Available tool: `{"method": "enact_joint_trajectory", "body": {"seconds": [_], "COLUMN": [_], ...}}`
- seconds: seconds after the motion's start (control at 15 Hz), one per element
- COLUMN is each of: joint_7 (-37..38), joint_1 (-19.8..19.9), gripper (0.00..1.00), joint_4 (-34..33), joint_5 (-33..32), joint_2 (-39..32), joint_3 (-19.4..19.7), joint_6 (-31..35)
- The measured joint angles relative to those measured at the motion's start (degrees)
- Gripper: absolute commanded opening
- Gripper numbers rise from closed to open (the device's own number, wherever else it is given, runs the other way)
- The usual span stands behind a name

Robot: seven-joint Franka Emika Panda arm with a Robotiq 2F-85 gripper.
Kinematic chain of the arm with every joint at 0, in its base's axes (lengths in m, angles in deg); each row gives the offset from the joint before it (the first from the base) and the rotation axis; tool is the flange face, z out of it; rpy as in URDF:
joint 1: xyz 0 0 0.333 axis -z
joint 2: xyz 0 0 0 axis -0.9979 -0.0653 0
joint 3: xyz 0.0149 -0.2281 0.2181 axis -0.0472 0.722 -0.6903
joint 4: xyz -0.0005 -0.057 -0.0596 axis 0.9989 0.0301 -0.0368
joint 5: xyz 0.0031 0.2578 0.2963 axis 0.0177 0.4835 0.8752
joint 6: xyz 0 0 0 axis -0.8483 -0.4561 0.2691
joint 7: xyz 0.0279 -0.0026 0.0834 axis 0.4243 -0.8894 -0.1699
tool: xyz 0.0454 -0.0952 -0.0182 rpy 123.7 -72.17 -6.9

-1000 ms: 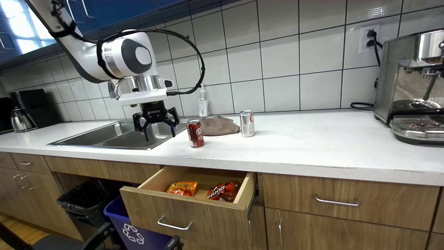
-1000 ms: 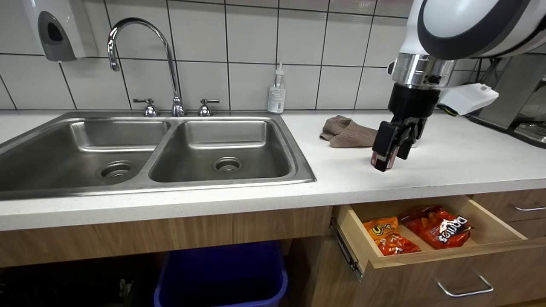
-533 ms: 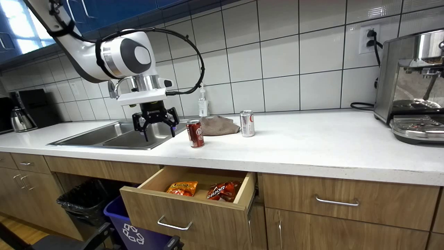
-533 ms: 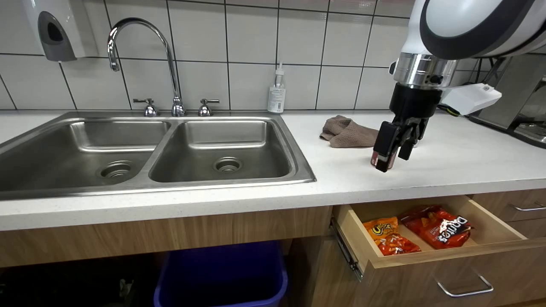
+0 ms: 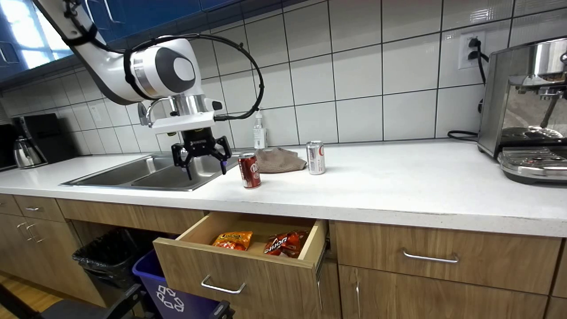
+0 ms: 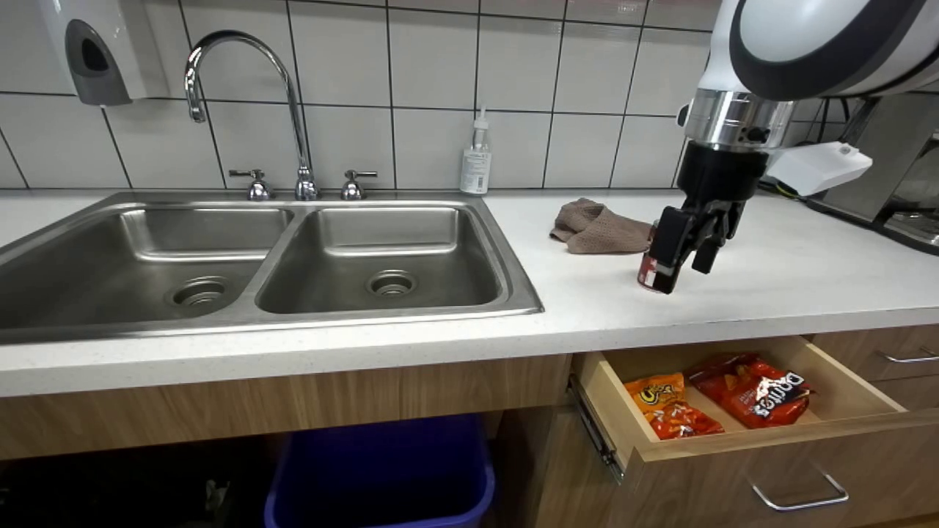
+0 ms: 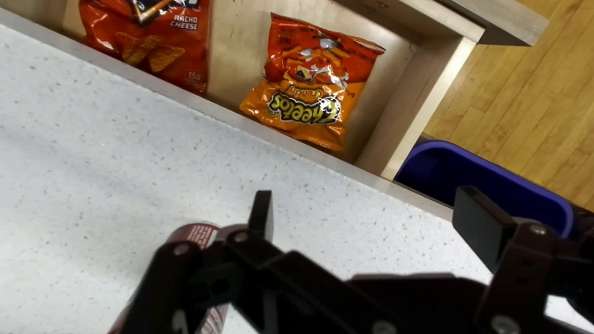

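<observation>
One long white counter runs above a pulled-out wooden drawer. Over the counter hangs the black gripper, its fingers spread apart. Just beside it, a red soda can stands upright on the counter.

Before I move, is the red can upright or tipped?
Upright: the red can stands on the counter, base down and rim up.

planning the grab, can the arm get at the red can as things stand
Probably yes: the open, empty gripper hangs near the upright red can, with nothing seen between them, but likely must shift sideways first.
</observation>
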Motion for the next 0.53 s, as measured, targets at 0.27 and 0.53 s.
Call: {"method": "enact_joint_trajectory", "body": {"seconds": [0.27,0.53], "joint_7": [0.37,1.26], "joint_1": [0.01,0.01], "gripper": [1.0,1.0], "joint_4": [2.27,5.74], "joint_5": [0.0,0.01], "joint_2": [2.49,5.91], "joint_3": [1.2,2.0], "joint_6": [0.0,-0.03]}}
